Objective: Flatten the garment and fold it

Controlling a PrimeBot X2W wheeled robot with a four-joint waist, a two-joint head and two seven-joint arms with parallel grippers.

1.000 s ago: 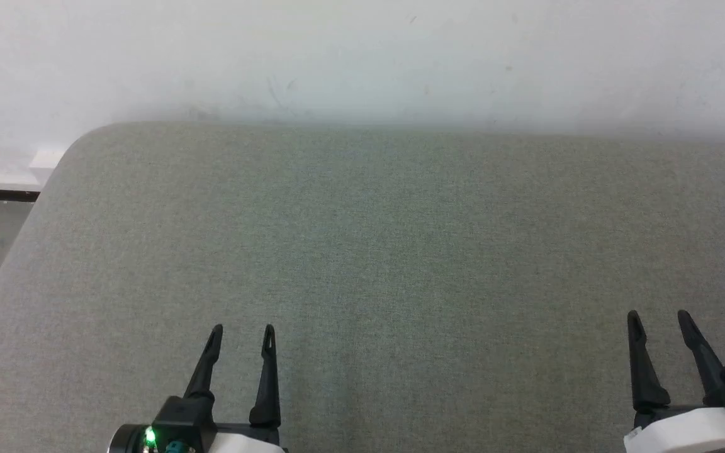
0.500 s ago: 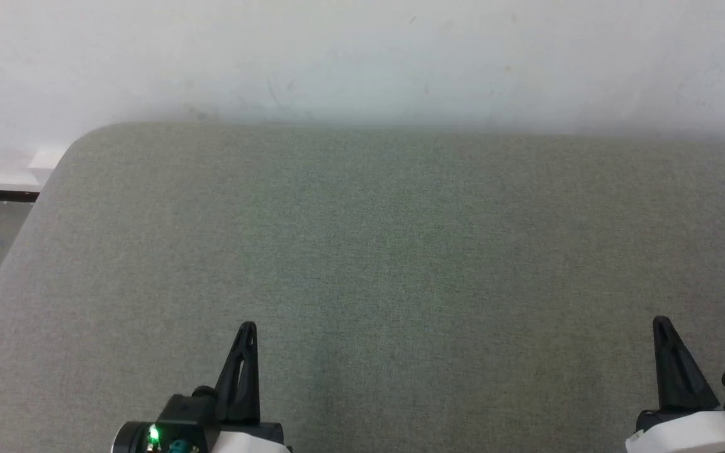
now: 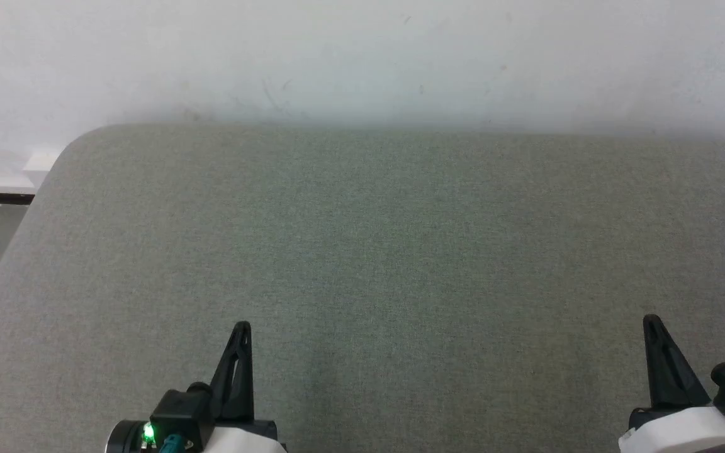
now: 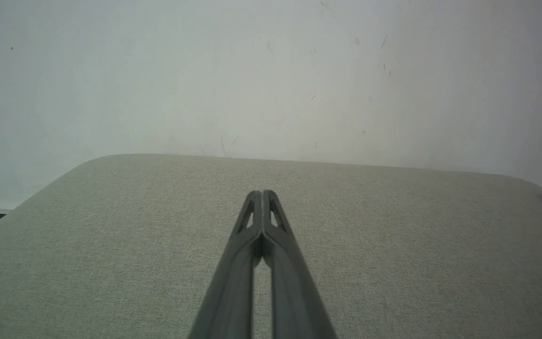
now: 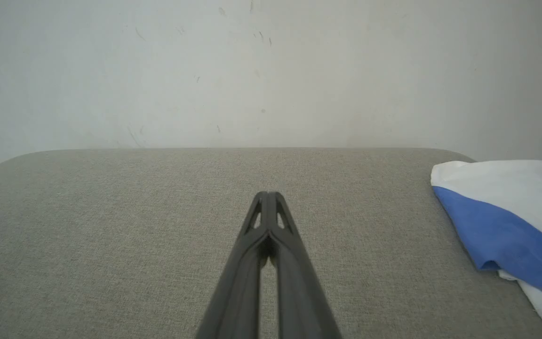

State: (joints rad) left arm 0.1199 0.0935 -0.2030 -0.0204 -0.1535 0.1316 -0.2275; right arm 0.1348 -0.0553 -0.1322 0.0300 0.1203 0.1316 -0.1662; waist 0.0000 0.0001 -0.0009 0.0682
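**Mia:** Where is the garment (image 5: 501, 226)?

**Ben:** Far over on the right side of the grey counter (image 3: 362, 239). It is white with a blue strip, and it is heaped up, not flat.

**Mia:** What about the arms?

**Ben:** The left end effector (image 3: 241, 328) is pinched tight with nothing in it. The right end effector (image 3: 652, 321) is tight and empty too. It is near the garment but not touching it.

**Mia:** How should it start?

**Ben:** I think the right one should open first and reach over. It should pinch just one edge of the cloth. Then it should pull slowly to the middle, where both arms can reach. If it grabs too much, the cloth may come along as a lump.
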